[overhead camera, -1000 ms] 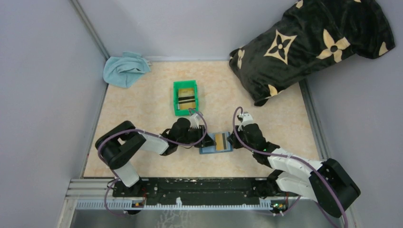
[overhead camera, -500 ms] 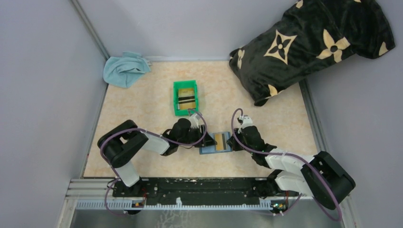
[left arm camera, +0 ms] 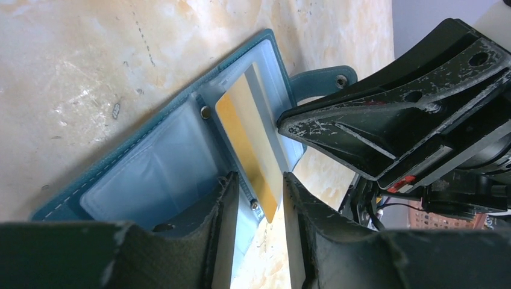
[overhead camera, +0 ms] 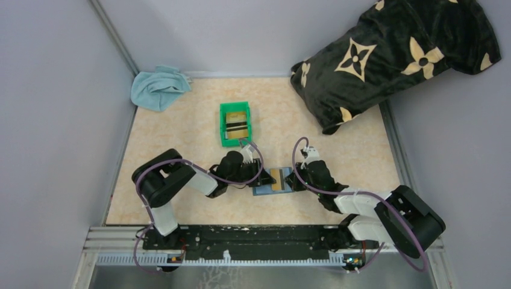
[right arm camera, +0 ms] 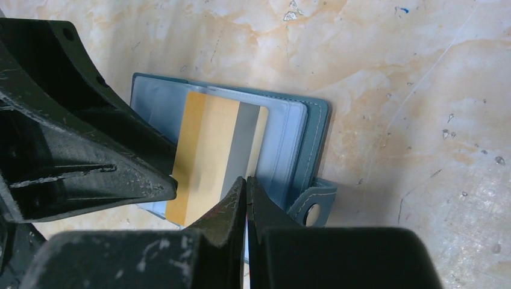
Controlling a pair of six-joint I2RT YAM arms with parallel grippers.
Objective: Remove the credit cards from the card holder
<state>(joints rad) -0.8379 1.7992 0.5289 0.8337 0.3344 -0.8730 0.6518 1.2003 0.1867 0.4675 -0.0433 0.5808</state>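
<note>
Right arm (overhead camera: 385,220) drew inward; card (right arm camera: 208,150) lies lengthwise between barely-open left pincer (left arm camera: 256,198) and closed right pincer (right arm camera: 246,192).

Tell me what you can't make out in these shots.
- Right wrist: whether the right gripper pinches the gold card; its own fingers cover that edge.
- Left wrist: any cards beneath it in the card holder; it covers that pocket.
- Top view: what lies in the green bin; too small.

We are reaching both arms inward and low, elbows bent, so that our two grippers are facing each other tip to tip, near but not touching. Our left gripper (overhead camera: 253,176) is showing a narrow gap between its fingers; our right gripper (overhead camera: 296,177) is pressing its fingers tight together
</note>
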